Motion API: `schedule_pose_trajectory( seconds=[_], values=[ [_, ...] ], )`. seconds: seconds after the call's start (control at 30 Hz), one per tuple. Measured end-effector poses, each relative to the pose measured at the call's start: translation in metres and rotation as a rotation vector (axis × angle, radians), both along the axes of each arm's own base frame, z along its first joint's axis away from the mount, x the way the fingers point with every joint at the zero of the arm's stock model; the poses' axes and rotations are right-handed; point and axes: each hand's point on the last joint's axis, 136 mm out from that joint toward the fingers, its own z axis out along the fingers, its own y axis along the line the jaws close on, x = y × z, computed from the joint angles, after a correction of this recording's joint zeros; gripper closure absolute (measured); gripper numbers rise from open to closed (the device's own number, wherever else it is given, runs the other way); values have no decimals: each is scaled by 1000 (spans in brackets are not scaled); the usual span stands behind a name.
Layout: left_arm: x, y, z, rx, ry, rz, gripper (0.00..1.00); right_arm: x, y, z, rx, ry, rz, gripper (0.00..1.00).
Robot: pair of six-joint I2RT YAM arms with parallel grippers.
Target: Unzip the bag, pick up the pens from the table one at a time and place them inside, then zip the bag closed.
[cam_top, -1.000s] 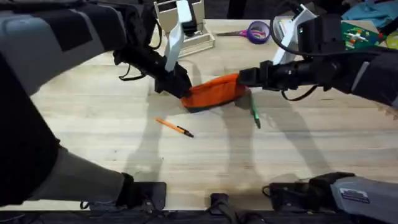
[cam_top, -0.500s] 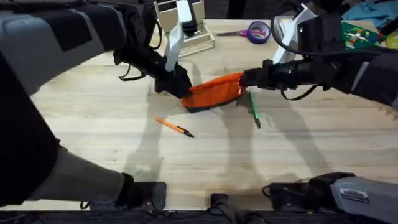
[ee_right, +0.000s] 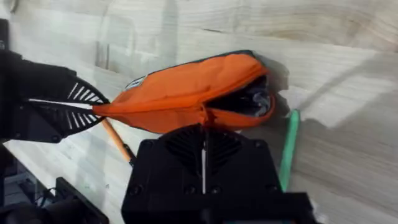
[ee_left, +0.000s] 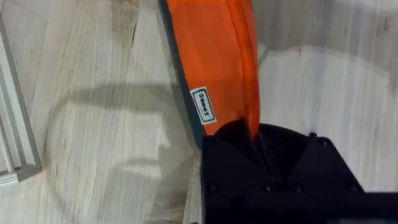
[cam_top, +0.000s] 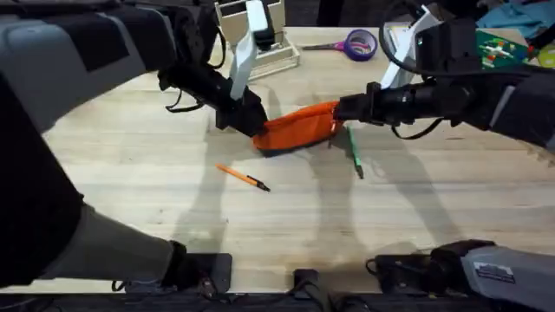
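Both jaws pinching the bag [cam_top: 297, 128] at opposite ends, the right one newly shut, its right end now gaping.

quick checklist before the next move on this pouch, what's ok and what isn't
1. Left gripper clamped on one end of the bag: ok.
2. Right gripper shut on the zipper seam: ok.
3. Bag mouth open far enough for a pen: not ok, only a gap at one end.
4. Orange pen free on the table: ok.
5. Green pen free beside the bag: ok.
6. Zipper pull position: cannot tell.
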Motion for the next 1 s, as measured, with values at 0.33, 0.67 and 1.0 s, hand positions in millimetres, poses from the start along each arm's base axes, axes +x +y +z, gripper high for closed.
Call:
schedule_pose_trajectory(
  seconds=[0.33, 0.67, 1.0],
  values=[
    [0, 0, 0, 1, 1, 0, 958, -2, 22, 17, 99, -31, 75, 969],
    [-1, 1, -1, 5, 3, 1, 958, -21, 84, 33, 116, -121, 249, 969],
    [-1, 1, -1, 4, 8, 1, 959, -41, 130, 38, 78, -207, 333, 969]
  ],
)
